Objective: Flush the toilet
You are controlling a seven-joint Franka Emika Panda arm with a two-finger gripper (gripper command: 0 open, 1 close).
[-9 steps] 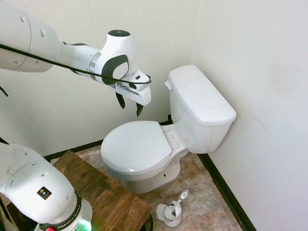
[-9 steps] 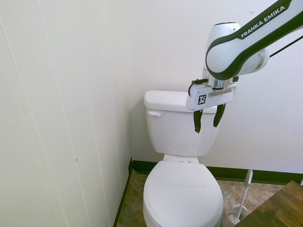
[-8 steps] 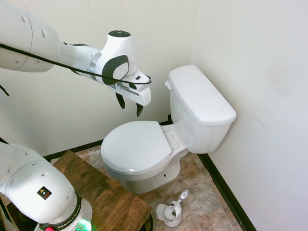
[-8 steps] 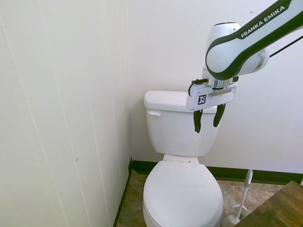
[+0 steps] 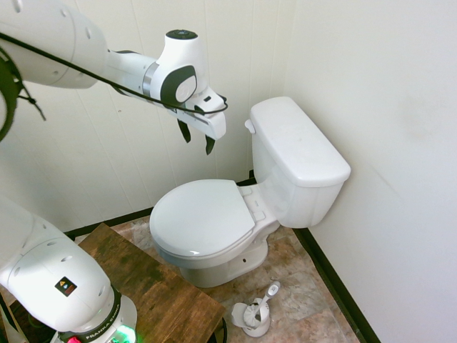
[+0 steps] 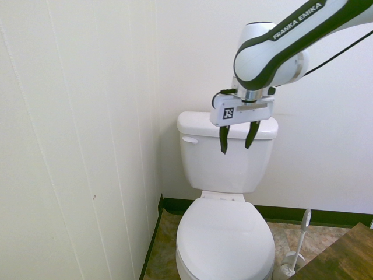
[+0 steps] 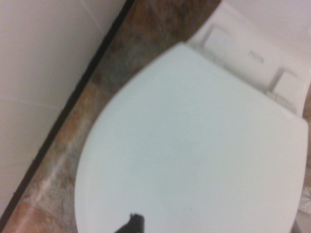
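We read "FRANKA EMIKA" on our white arm [image 6: 280,49]; our gripper [image 6: 238,149] hangs released, fingers apart, near the toilet [image 6: 224,233].

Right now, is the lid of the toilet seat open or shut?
Shut: the lid lies flat over the bowl, and the wrist view shows its unbroken white top.

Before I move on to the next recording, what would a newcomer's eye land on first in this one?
Probably the big white toilet, its lid down, standing in the corner of the room. Next would come the gripper, hanging fingers-down above the toilet and apart from the small flush lever on the tank's front. A smaller catch is the white brush standing in its holder on the floor beside the toilet.
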